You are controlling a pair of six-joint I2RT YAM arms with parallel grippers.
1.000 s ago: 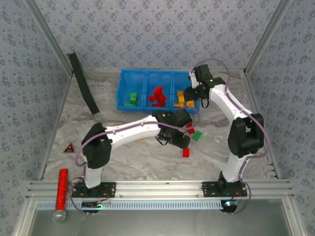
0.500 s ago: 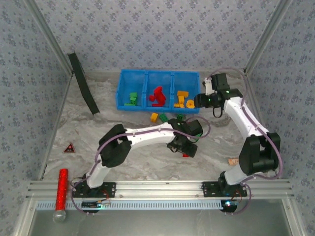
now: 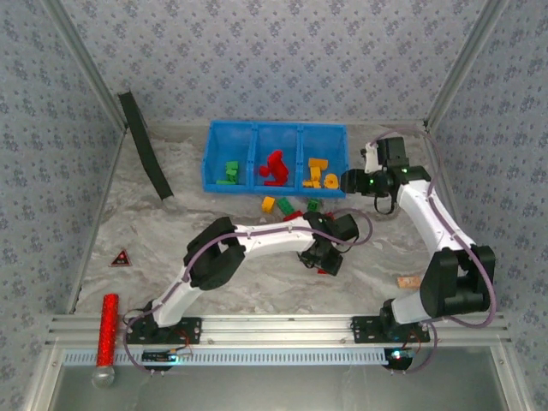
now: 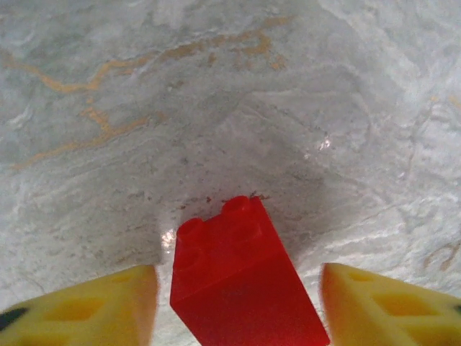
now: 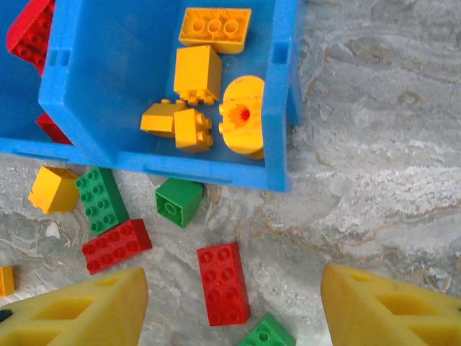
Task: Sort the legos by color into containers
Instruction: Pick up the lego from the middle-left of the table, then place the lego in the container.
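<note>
Since a second ago, your left arm had slid nearer the stray brick. From above, the left gripper [image 3: 330, 259] hung at five o'clock of the blue tray [image 3: 276, 127]. At the left wrist, its jaws narrowly flanked the red brick [image 4: 241, 281] without yet touching it, lined up to pinch. At the right wrist, the right gripper [image 5: 234, 303] gaped empty over the loose bricks [image 5: 223, 282].

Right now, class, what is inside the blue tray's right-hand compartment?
In the blue tray, the right-hand compartment holds five orange-yellow legos: four blocky, one rounded. No other colour shows there. Whatever lies beneath those pieces is covered.
</note>
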